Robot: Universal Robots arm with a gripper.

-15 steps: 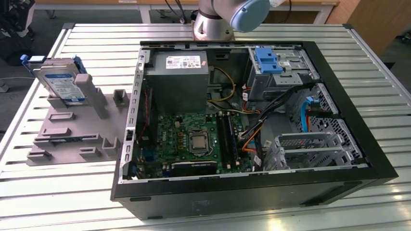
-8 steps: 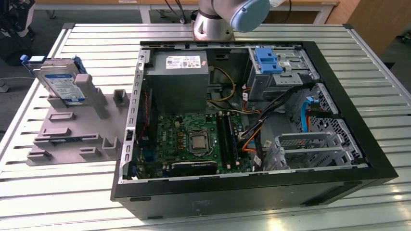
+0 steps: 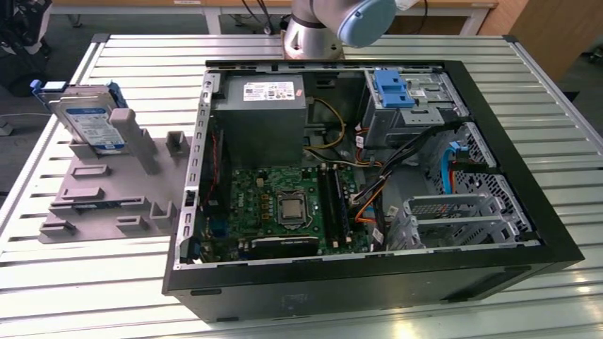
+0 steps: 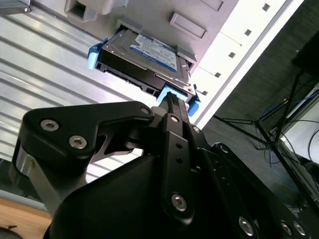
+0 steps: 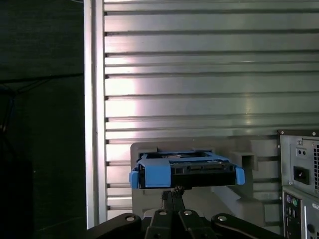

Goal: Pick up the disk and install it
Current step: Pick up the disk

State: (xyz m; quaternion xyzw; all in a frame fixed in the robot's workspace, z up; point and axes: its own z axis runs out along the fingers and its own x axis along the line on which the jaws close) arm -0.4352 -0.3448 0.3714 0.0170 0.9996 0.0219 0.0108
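Disk: the hard drive (image 3: 90, 123), silver with a white-and-blue label and blue side rails, is seen propped at a tilt on a grey moulded stand (image 3: 104, 198). It is outside the computer case (image 3: 527, 205), toward the exterior view's left.

Disk in both wrist views: one narrow edge with its connector is presented to the cameras in the first wrist view (image 5: 187, 169). In the second wrist view (image 4: 149, 50) the labelled face is also shown.

Gripper: its black linkage is seen in both wrist views, with the tips (image 5: 172, 191) (image 4: 169, 97) aimed at the disk's blue-railed edge. No contact with the disk can be made out.

Fingers: they are drawn together, and nothing is held between them.

Stand: it is set on the slatted metal table (image 3: 94, 282), just beside the case's wall.

Case: it is laid on its side with the panel off. The green motherboard (image 3: 282, 205), the grey power supply (image 3: 259, 113), a blue latch (image 3: 388, 88) and a metal drive cage (image 3: 452, 215) are exposed.
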